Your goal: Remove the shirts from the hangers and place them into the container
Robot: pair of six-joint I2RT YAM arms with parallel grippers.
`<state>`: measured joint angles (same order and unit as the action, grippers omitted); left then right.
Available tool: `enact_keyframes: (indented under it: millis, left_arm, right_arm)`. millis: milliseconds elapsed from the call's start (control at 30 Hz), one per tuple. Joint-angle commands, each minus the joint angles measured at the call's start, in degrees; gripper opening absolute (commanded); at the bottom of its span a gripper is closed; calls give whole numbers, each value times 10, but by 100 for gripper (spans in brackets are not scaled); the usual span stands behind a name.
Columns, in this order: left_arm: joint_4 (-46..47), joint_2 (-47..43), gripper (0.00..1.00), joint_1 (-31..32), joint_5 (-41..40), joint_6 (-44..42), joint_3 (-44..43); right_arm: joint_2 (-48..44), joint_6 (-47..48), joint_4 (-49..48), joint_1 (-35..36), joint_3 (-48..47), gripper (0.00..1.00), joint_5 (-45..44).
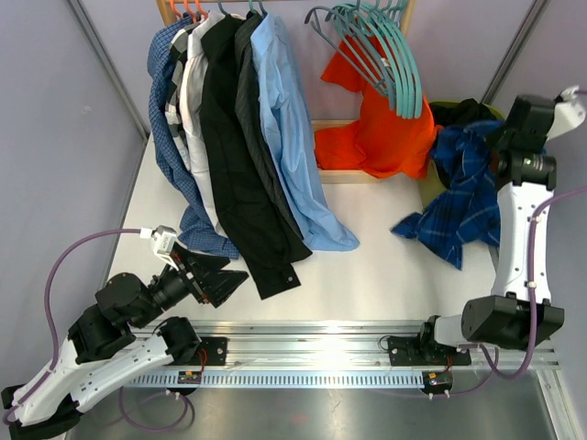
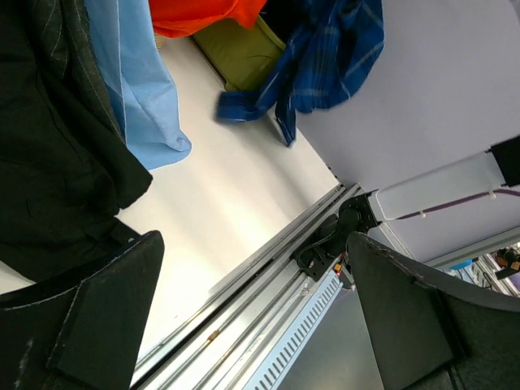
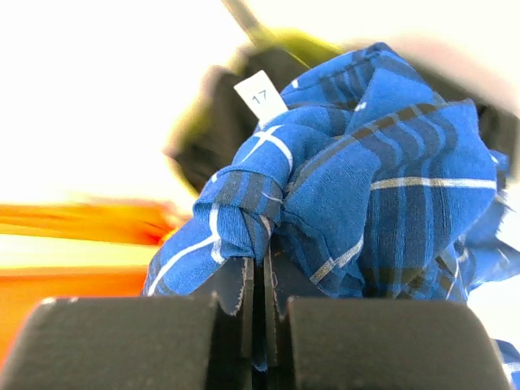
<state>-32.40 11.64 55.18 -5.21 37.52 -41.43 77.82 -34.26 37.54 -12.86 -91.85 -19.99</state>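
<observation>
Several shirts [image 1: 229,137] hang on hangers [image 1: 188,9] at the back left: gingham, white, black, charcoal and light blue. Empty teal hangers [image 1: 390,55] hang at the back centre. My right gripper [image 3: 264,284] is shut on a bunched fold of the dark blue check shirt [image 3: 366,187]. That shirt [image 1: 459,197] hangs over the near rim of the olive-green container [image 1: 431,188], which is mostly hidden. My left gripper [image 1: 220,280] is open and holds nothing. It sits well above the table by the black shirt's hem [image 1: 275,270], and its fingers [image 2: 106,317] frame the table edge.
An orange garment [image 1: 371,128] hangs below the teal hangers, over a wooden frame [image 1: 344,174]. A metal rail [image 1: 321,339] with both arm bases runs along the near edge. Purple walls close in the left and right sides.
</observation>
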Motion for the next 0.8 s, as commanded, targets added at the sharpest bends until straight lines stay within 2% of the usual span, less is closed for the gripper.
enact_keyframes:
  millis: [0, 67, 100, 200, 400, 533, 633, 733, 767]
  left_arm:
    - [37, 6, 99, -1, 18, -8, -21]
    - [32, 5, 99, -1, 18, -8, -22]
    - [30, 2, 99, -1, 15, -8, -26]
    - [16, -7, 99, -1, 6, -8, -28]
    - [1, -22, 99, -1, -6, -3, -25]
    - [-9, -32, 99, -1, -12, 3, -23]
    - [-12, -41, 99, -1, -21, 6, -17]
    - [-3, -49, 99, -1, -22, 9, -4]
    - [0, -47, 99, -1, -22, 11, -2]
  right_arm:
    - [33, 6, -94, -1, -145, 0, 56]
    - [74, 9, -101, -1, -202, 0, 92]
    - [87, 12, -109, -1, -255, 0, 96]
    - [128, 37, -153, -1, -336, 0, 99]
    - [198, 109, -274, -1, -417, 0, 55]
    - [242, 163, -317, -1, -445, 0, 24]
    - [248, 182, -319, -1, -409, 0, -3]
    - [240, 175, -318, -1, -303, 0, -9]
    - [237, 167, -318, -1, -234, 0, -11]
